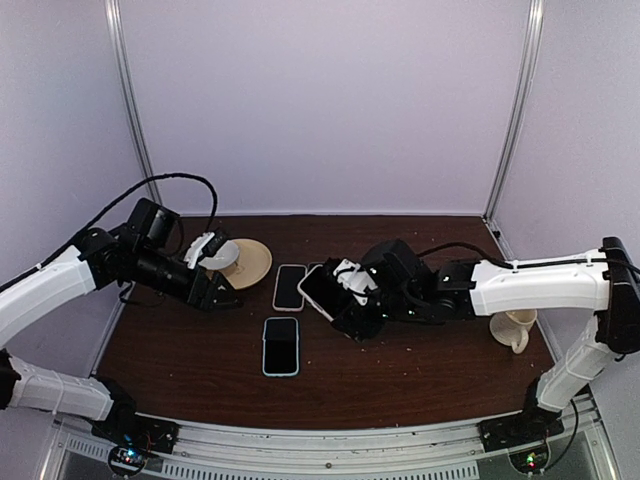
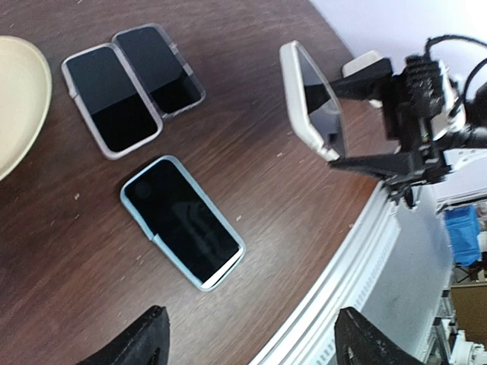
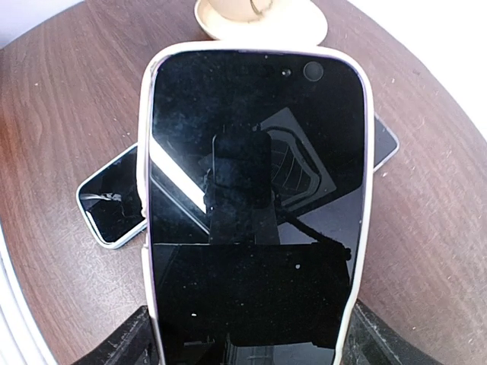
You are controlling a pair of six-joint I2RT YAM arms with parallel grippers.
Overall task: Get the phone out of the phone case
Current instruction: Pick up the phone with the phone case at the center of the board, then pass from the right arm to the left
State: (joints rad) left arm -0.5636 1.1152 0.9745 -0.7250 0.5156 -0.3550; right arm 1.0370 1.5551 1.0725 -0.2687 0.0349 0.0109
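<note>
Grip matters: right hand (image 2: 338,118) pinches the cased phone (image 3: 255,198) edgewise; the spread left hand (image 2: 255,342), well apart, should peel one corner.

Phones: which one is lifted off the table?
The white-cased phone held in the right gripper; the blue-cased phone and the grey-cased pair lie flat on the tabletop.

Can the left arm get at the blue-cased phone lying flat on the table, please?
Probably yes: the blue-cased phone lies uncovered in the open, and the open, empty left gripper sits near it with nothing between.
</note>
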